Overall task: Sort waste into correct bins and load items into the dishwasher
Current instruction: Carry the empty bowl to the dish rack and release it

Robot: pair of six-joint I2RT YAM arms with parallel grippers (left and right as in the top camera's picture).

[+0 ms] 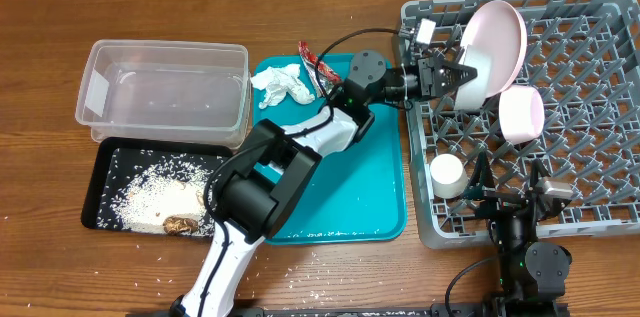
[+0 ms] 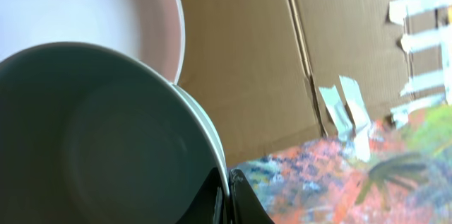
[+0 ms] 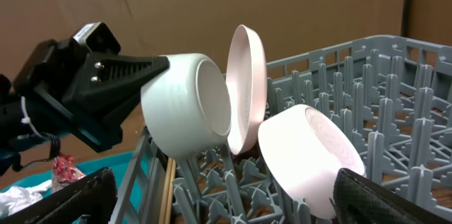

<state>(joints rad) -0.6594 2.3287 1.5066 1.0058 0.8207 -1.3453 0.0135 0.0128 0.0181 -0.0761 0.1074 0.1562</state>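
Off-white bowl (image 3: 185,107) hangs in the left claw (image 3: 157,63) over the far-left corner of the grey dish rack (image 3: 395,104), and we see it as a plain, smooth, deep round bowl with a thin rim and a pale, shadowed inside. It lies on its side. Its base faces the large plate (image 3: 247,86) beside it, and its mouth points back toward the claw's arm, so the axis through mouth and base runs roughly level, along the rack's far edge. In the left wrist view the rim of the bowl (image 2: 92,146) runs straight down into the narrow gap of the claw (image 2: 227,197), so we read the claw as clamped on the bowl's wall. The plate (image 2: 92,5) fills the corner behind it.

The plate stands on edge among the pegs, tilted slightly, and the bowl's base is just beside its face; we cannot tell whether they touch. A small pink bowl (image 3: 311,150) leans on its side in the rack to the right of the plate. From above we also see a white cup (image 1: 447,175) in the rack (image 1: 600,107).

The right claw (image 3: 226,181) hovers low at the rack's near edge with its two fingers spread wide, gripping nothing.
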